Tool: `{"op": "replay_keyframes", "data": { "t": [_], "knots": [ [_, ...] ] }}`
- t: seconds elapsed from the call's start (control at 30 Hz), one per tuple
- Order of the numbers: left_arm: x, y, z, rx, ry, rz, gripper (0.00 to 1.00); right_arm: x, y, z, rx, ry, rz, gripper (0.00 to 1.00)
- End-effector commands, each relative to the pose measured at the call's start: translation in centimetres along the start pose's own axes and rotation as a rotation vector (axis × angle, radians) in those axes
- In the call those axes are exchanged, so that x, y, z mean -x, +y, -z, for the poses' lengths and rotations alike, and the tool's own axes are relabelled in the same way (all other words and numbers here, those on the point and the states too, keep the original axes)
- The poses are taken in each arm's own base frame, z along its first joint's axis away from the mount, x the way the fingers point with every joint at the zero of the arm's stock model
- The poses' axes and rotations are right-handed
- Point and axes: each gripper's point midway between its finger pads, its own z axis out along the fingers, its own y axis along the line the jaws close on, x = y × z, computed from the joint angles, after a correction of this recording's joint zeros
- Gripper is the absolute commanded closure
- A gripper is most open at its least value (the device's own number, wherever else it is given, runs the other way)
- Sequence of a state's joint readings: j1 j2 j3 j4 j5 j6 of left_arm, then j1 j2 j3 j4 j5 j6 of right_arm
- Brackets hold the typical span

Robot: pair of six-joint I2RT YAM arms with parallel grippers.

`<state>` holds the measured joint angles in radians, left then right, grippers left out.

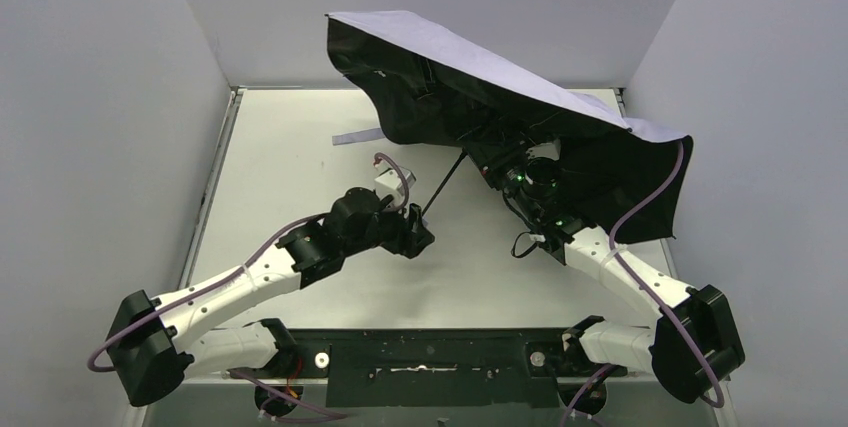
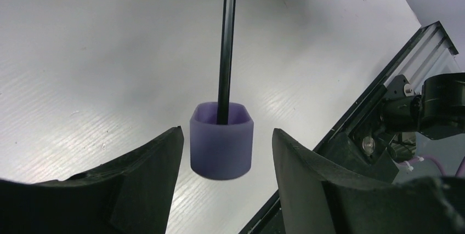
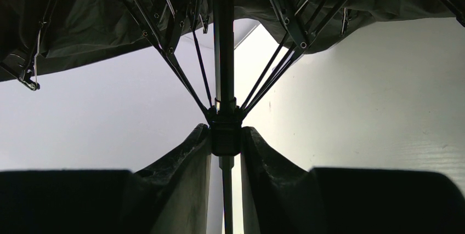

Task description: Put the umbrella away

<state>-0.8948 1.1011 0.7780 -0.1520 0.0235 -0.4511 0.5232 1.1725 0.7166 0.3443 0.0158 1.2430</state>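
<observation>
Parted left jaws flank the squat lavender handle [image 2: 221, 141] while right jaws clamp the black runner [image 3: 225, 135].

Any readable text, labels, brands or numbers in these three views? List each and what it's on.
None readable in any view.
umbrella: plain fabric, no print.
handle: plain, no logo.
black base plate: any marks too small to read.

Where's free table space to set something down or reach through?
Free: back-left table, between the left wall and the open umbrella, apart from a pale strip; also the near-centre patch between left arm, right arm and base rail. Crowded: centre to back right, under the umbrella, around the left hand and right hand.
</observation>
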Motion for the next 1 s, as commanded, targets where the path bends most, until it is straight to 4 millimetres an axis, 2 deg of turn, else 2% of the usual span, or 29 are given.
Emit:
{"op": "replay_keyframes", "data": {
  "t": [0.0, 0.07, 0.17, 0.23, 0.37, 0.57, 0.63, 0.77, 0.97],
  "knots": [
    [4.8, -1.4, 0.0, -0.041, -0.139, -0.027, 0.45, 2.0, 5.4, 1.0, 0.177, -0.039, -0.034, 1.00],
    [4.9, -1.2, -0.1, -0.041, -0.136, -0.030, 0.49, 2.0, 5.5, 1.1, 0.181, -0.037, -0.035, 1.00],
    [5.0, -1.0, -0.1, -0.039, -0.139, -0.032, 0.50, 2.0, 5.5, 1.2, 0.182, -0.033, -0.036, 1.00],
    [5.0, -0.7, -0.1, -0.035, -0.138, -0.034, 0.47, 2.0, 5.6, 1.2, 0.184, -0.031, -0.040, 1.00],
    [5.1, 0.1, 0.1, -0.019, -0.130, -0.034, 0.31, 2.1, 5.9, 1.3, 0.192, -0.028, -0.047, 1.00],
    [5.4, 0.5, 0.8, -0.061, -0.130, -0.030, 0.29, 2.1, 6.4, 1.5, 0.198, -0.017, -0.056, 1.00],
    [5.5, -0.1, 1.0, -0.110, -0.127, -0.044, 0.32, 2.0, 6.5, 1.5, 0.202, -0.013, -0.057, 1.00],
    [5.4, -1.6, 0.9, -0.197, -0.105, -0.067, 0.45, 2.0, 6.6, 1.4, 0.204, -0.010, -0.064, 1.00],
    [5.0, -2.3, 0.8, -0.246, -0.087, -0.076, 0.66, 2.0, 6.5, 1.4, 0.201, -0.010, -0.061, 1.00]
  ]
}}
